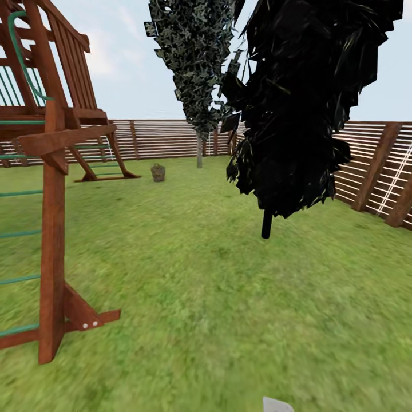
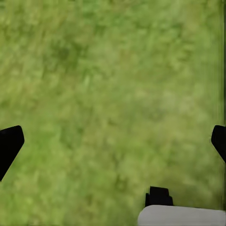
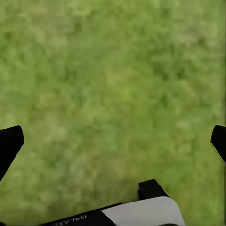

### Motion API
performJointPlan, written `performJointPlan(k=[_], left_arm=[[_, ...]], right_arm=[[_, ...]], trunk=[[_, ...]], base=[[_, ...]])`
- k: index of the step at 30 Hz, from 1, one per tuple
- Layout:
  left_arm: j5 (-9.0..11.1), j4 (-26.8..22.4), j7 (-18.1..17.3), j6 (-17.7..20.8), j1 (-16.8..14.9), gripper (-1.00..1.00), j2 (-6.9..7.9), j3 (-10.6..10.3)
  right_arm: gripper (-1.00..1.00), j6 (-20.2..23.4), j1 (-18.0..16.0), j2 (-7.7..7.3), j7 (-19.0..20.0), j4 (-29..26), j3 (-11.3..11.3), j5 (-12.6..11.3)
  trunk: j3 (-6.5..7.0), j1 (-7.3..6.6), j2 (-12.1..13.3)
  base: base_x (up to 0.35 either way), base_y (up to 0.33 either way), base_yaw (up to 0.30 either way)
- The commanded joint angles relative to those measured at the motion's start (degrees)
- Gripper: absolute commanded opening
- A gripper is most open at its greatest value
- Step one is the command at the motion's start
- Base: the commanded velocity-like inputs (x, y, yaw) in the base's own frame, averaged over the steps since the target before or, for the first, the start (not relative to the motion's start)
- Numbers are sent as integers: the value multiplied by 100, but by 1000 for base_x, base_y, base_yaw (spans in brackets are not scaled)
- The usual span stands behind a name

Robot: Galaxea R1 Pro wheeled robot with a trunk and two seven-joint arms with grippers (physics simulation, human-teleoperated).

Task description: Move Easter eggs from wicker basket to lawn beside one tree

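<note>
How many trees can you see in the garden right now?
2. The near tree, dark-leaved, stands right of centre on the lawn; the far tree stands by the fence, right of the wicker basket.

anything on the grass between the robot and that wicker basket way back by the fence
Nothing visible: open lawn runs straight to the wicker basket. The wooden play frame stands off to the left, the dark-leaved tree off to the right.

Lawn (image 1: 206, 297): mottled green grass, flat, running to the fence (image 1: 171, 138) ahead of you. On it: basket (image 1: 158, 172), far off, near the fence; wooden play frame (image 1: 52, 229), posts planted at your left; dark tree (image 1: 266, 223), trunk standing right of centre; paler tree (image 1: 199, 151) behind, by the fence. Contents of the basket too small to tell.
</note>
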Motion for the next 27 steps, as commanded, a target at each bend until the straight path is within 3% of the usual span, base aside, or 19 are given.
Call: performJointPlan(k=[1,11,27], left_arm=[[-6,5,22,-18,-5,100,0,-12],[-6,5,23,-18,-5,100,0,-10],[-6,5,23,-18,-5,100,3,-8]], right_arm=[[100,1,-2,2,-12,-7,-3,-42],[100,1,-2,2,-12,-7,-3,-42],[100,1,-2,2,-12,-7,-3,-42]], trunk=[[-16,3,-4],[-105,3,-4],[-202,3,-4]], base=[[289,-199,44],[284,-191,107],[309,-13,192]])
